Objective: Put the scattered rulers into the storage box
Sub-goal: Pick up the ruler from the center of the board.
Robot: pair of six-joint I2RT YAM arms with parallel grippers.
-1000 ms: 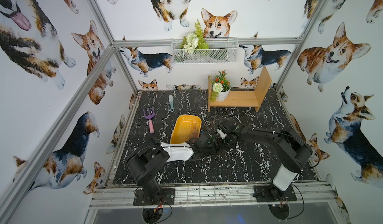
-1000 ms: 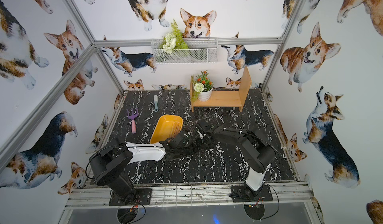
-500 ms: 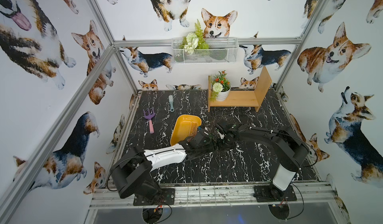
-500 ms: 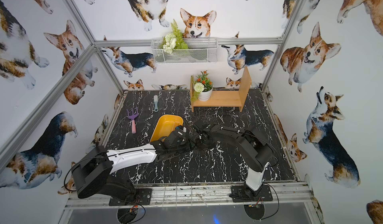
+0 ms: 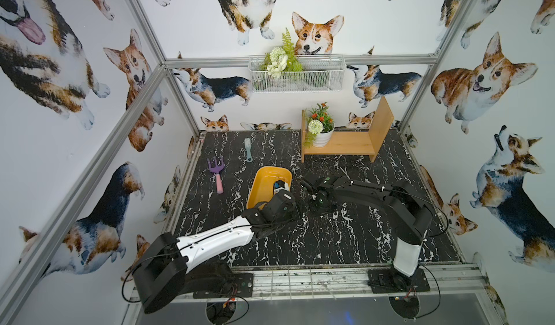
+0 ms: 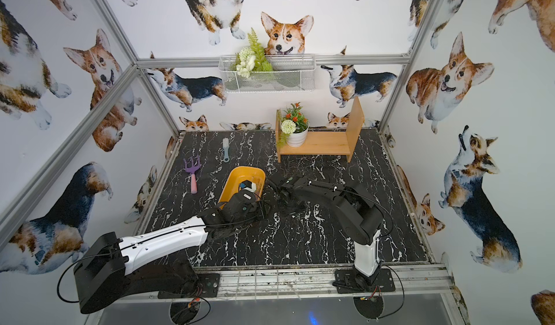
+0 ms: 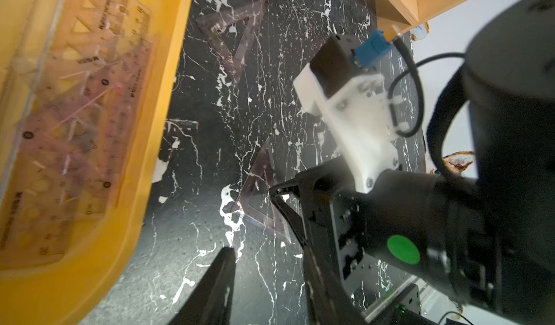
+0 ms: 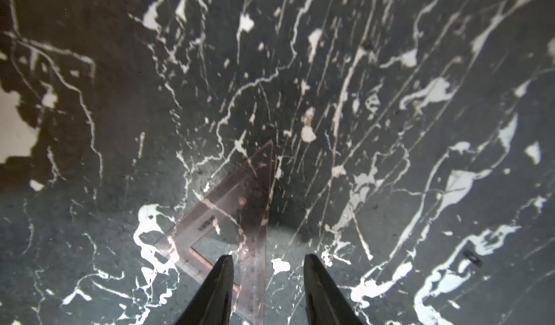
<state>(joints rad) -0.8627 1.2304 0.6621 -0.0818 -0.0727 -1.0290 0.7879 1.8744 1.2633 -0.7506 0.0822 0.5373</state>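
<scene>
right end effector (image 8: pixel 267 260): jaws apart, nothing gripped, straddling one leg of a set square (image 8: pixel 216 215). It lies flat on the counter (image 8: pixel 390 68), near the tray (image 7: pixel 162 98) but not touching it.
left end effector (image 7: pixel 267 257): jaws also apart and empty, low over the counter just beside the tray.

Pick advice, my read:
- The plastic is thin and flat, so there's no edge to bite from above.
- Keep one fingertip in the cutout and the other outside the leg, go down to contact, then close slowly.
- If it skates, pin a corner and tip it up.
- The arms sit very close, so move the left one clear before the right lifts toward the tray.

Counts:
- Set squares loose on the counter: 2. The second set square (image 7: pixel 252 35) is further off, toward the wooden shelf (image 7: pixel 420 2).
- rulers (image 7: pixel 99 98) in the tray: an overlapping pile, at least 2 straight ones. Too blurred for an exact count.
- Tray: 1
- Arms: 2
</scene>
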